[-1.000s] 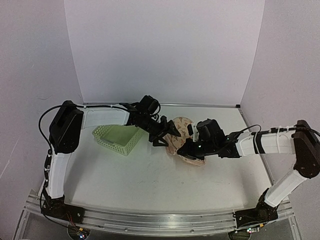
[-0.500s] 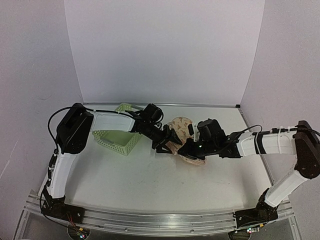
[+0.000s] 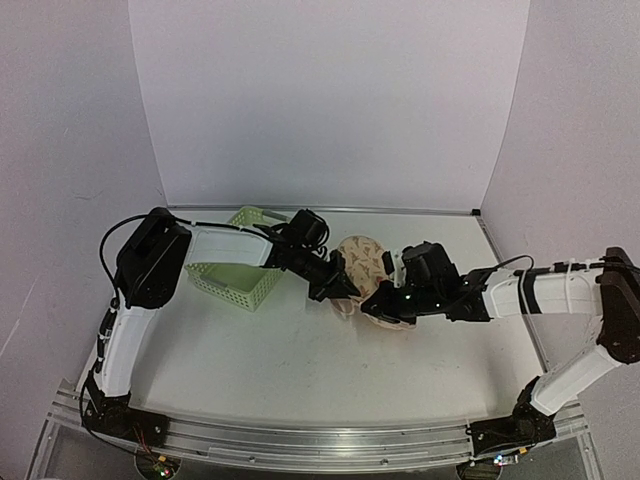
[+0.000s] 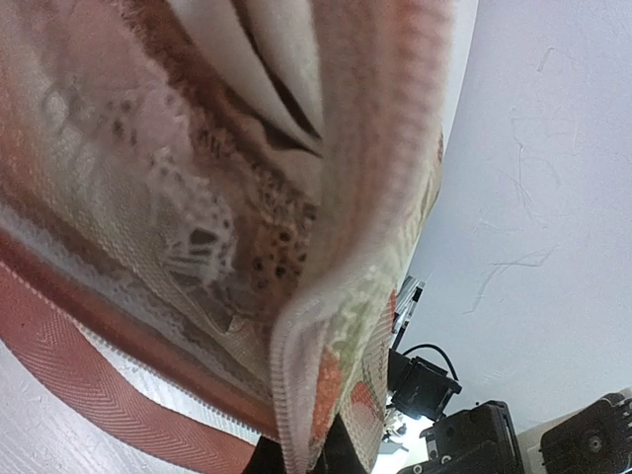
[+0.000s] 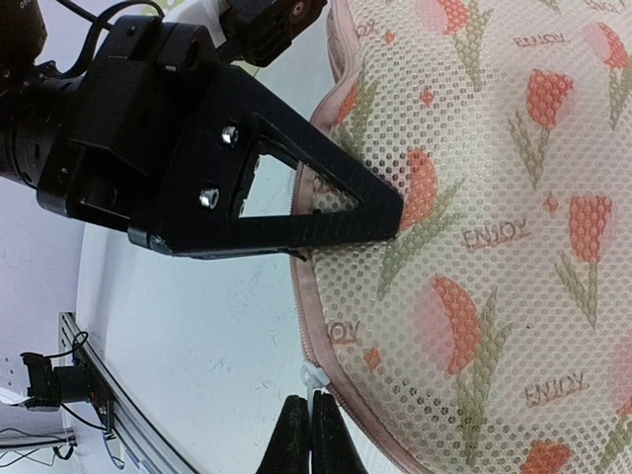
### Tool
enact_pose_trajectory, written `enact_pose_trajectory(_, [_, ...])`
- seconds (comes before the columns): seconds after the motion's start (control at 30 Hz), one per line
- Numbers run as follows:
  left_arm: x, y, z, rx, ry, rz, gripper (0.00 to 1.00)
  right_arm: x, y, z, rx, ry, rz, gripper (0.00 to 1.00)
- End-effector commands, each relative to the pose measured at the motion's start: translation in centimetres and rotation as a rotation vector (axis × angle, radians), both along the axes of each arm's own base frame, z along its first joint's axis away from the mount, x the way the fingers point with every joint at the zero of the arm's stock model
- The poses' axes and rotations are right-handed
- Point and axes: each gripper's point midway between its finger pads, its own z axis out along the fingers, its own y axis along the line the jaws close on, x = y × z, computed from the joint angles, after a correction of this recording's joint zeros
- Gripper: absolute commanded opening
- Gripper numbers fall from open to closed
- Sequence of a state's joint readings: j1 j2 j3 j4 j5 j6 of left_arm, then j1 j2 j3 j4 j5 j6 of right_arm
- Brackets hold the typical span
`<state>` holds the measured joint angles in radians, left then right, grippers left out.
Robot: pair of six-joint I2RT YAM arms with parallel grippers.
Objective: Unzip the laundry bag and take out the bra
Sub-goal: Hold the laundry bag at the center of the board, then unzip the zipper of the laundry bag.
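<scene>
The laundry bag [image 3: 366,262], a beige mesh pouch printed with red tulips, lies mid-table right of the basket. My left gripper [image 3: 340,287] is shut on the bag's left rim [image 4: 346,326], pinching the zipper edge between its jaws [image 4: 316,456]. Lacy brown and white fabric, the bra [image 4: 197,232], shows inside the gaping opening. My right gripper [image 3: 377,306] is at the bag's near edge and is shut [image 5: 310,427] on the white zipper pull [image 5: 314,379]. The left gripper's black finger [image 5: 296,209] rests on the bag [image 5: 494,247] just above that spot.
A light green slotted basket [image 3: 236,272] stands left of the bag, close behind the left forearm. White walls enclose the back and both sides. The arm bases and a metal rail [image 3: 320,440] run along the near edge.
My left gripper reached right to the bag and closed on its rim. The right gripper, still shut on the zipper pull, shifted slightly toward the near right.
</scene>
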<state>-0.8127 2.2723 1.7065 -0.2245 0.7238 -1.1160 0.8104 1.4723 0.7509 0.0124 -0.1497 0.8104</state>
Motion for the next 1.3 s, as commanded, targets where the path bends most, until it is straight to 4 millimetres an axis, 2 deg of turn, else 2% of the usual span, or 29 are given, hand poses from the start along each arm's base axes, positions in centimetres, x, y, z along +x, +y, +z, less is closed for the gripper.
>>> enact_pose_trajectory(0.0, [1.0,-0.7,3.1,-0.060,-0.069,0.019,0.00,-0.3,-0.1,2.3,0.038,-0.062,0.012,0.00])
enact_pose_trajectory(0.17, [1.3,-0.7,4.8,-0.083,-0.098,0.029,0.00,-1.2,-1.8,1.4,0.015,-0.049,-0.020,0.00])
enact_pose_trajectory(0.4, [1.3,-1.4,6.1,-0.127,-0.117,-0.007,0.00,-2.8,-5.5,-0.2,-0.071,-0.036,-0.084,0.00])
enact_pose_trajectory(0.6, [0.7,-1.7,8.7,-0.195,-0.189,-0.087,0.00,-3.5,-7.9,-1.6,-0.125,-0.023,-0.119,0.00])
enact_pose_trajectory(0.93, [-1.0,-0.4,10.0,-0.228,-0.235,-0.168,0.00,-1.4,-12.6,-2.8,-0.174,-0.009,-0.204,0.00])
enact_pose_trajectory(1.1, [-1.2,-0.5,10.7,-0.250,-0.246,-0.190,0.00,-0.9,-13.6,-3.9,-0.218,0.004,-0.222,0.00])
enact_pose_trajectory(1.27, [-1.0,-0.9,11.7,-0.279,-0.267,-0.211,0.00,-0.9,-13.8,-4.1,-0.225,0.006,-0.227,0.00])
